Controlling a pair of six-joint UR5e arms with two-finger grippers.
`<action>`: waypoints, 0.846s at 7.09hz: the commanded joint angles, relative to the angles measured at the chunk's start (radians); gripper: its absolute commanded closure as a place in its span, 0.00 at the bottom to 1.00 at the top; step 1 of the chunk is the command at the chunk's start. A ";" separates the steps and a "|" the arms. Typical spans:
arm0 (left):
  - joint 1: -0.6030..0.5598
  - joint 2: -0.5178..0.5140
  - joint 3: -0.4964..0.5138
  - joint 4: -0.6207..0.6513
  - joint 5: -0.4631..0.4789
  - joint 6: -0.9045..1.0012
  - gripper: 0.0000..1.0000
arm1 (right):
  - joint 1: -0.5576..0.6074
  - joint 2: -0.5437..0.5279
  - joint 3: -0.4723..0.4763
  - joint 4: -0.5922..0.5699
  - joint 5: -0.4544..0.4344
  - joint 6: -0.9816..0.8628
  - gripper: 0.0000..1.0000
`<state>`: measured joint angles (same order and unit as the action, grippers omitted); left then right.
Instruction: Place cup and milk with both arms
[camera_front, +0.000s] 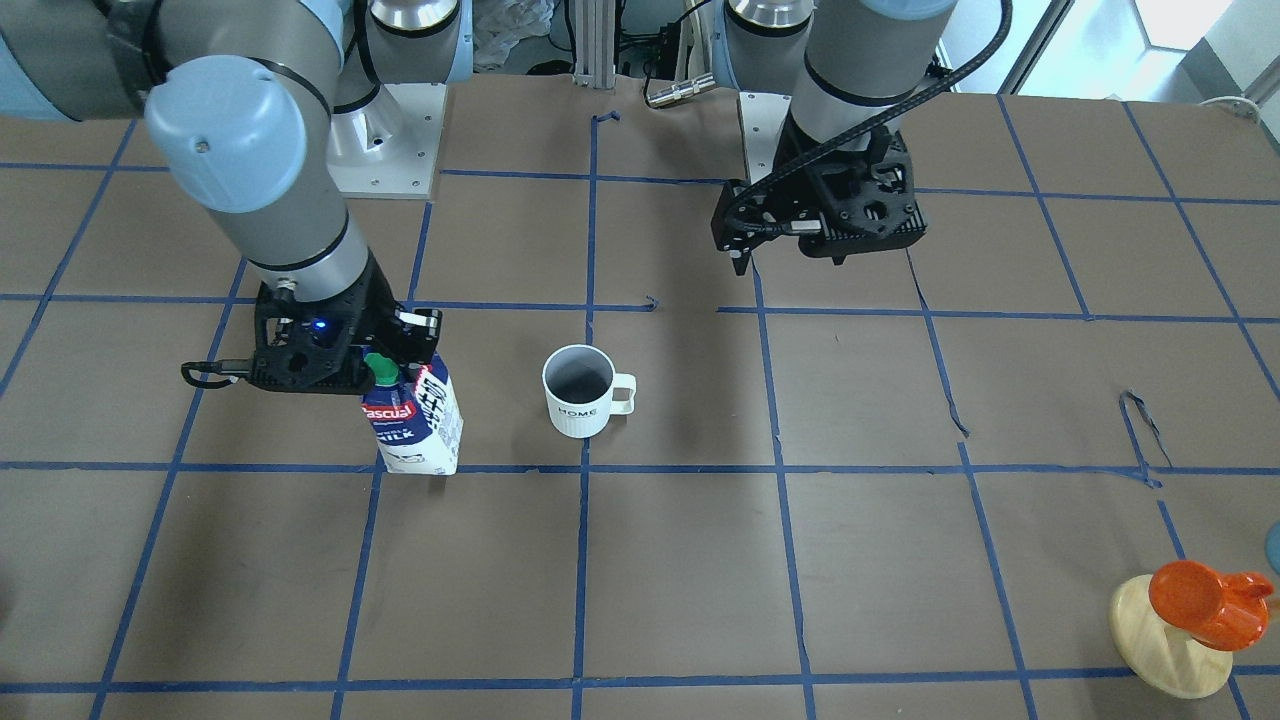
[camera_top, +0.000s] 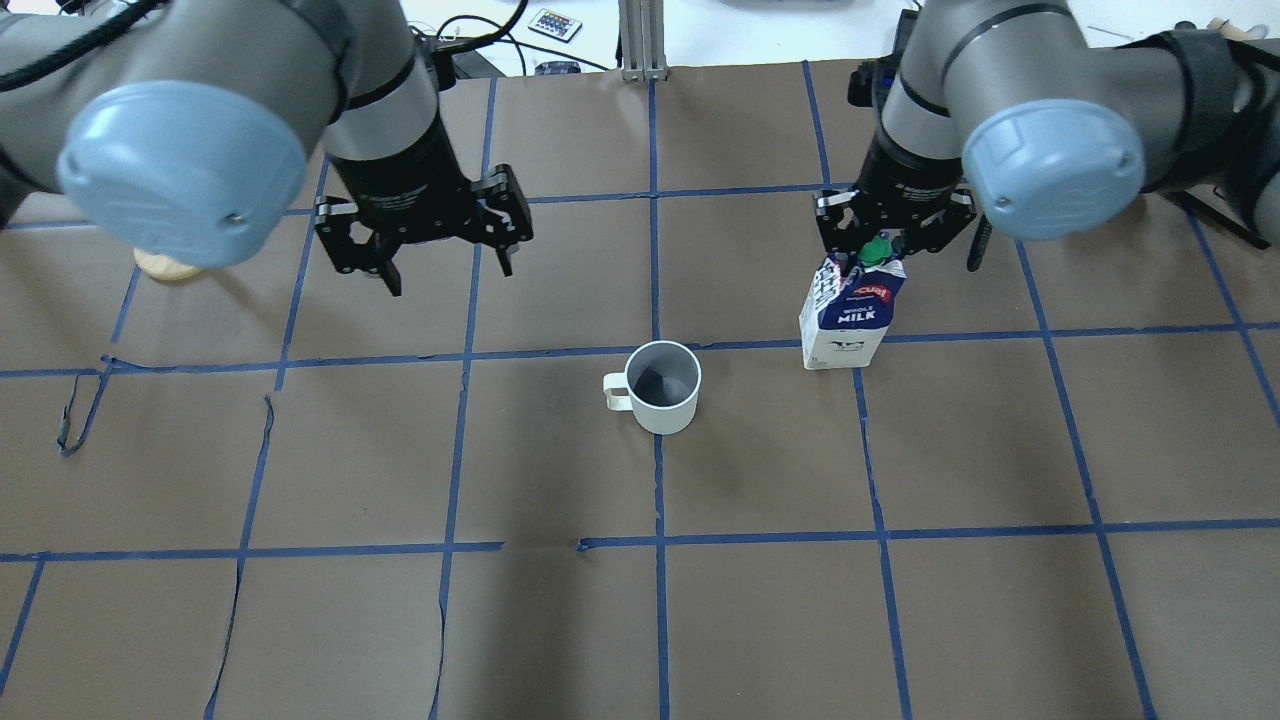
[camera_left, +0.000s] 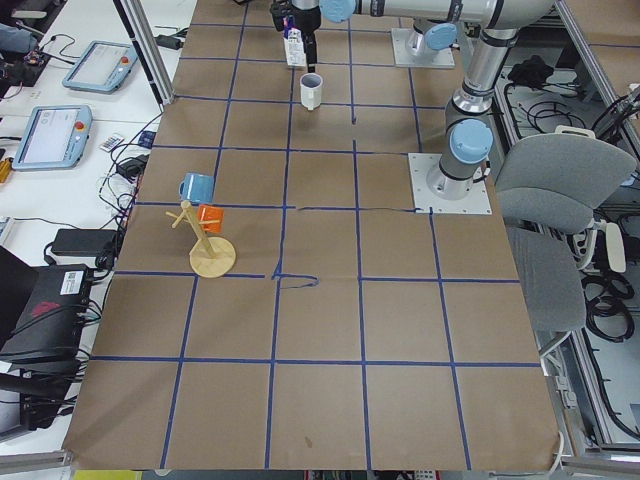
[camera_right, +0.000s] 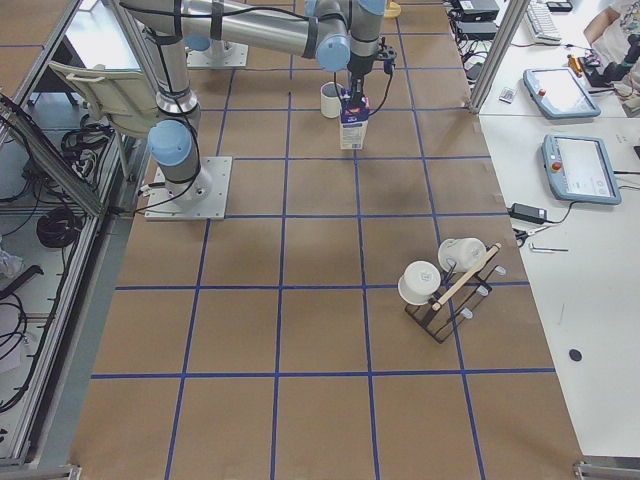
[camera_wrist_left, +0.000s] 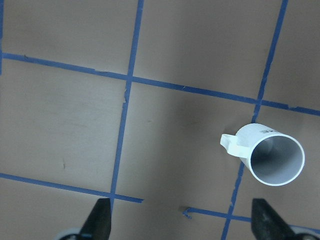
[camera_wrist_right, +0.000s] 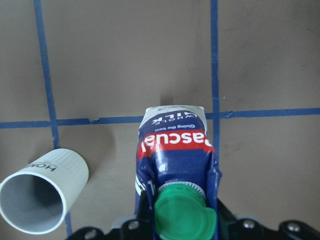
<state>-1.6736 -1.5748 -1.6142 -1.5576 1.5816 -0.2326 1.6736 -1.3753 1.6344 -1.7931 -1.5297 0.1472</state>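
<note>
Likely light and dentable, the blue-and-white gable-top milk carton (camera_top: 850, 315), at two o'clock from the white ribbed ceramic mug (camera_top: 663, 385), is pinched by its stiffer top in the right gripper (camera_top: 872, 258), while the left gripper (camera_top: 450, 275) gapes empty.

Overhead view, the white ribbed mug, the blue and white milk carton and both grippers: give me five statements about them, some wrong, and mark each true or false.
1. The white ribbed ceramic mug stands upright on the brown table. True.
2. The left gripper holds the mug. False: it hangs open above the table, apart from the mug.
3. The right gripper is closed on the top of the dark-blue-and-white milk carton. True.
4. The carton lies on its side. False: it stands upright on the table.
5. The mug's handle points towards the carton. False: it points away from it.
</note>
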 joint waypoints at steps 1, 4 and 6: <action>0.102 0.029 -0.004 0.020 0.000 0.157 0.00 | 0.073 0.027 -0.015 0.000 0.019 0.083 0.61; 0.103 -0.024 0.079 0.008 -0.006 0.167 0.00 | 0.113 0.042 -0.012 0.000 0.017 0.103 0.60; 0.110 -0.018 0.073 0.017 -0.012 0.168 0.00 | 0.117 0.050 -0.008 0.001 0.017 0.103 0.59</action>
<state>-1.5692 -1.5954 -1.5419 -1.5454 1.5710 -0.0659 1.7877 -1.3292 1.6241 -1.7926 -1.5127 0.2496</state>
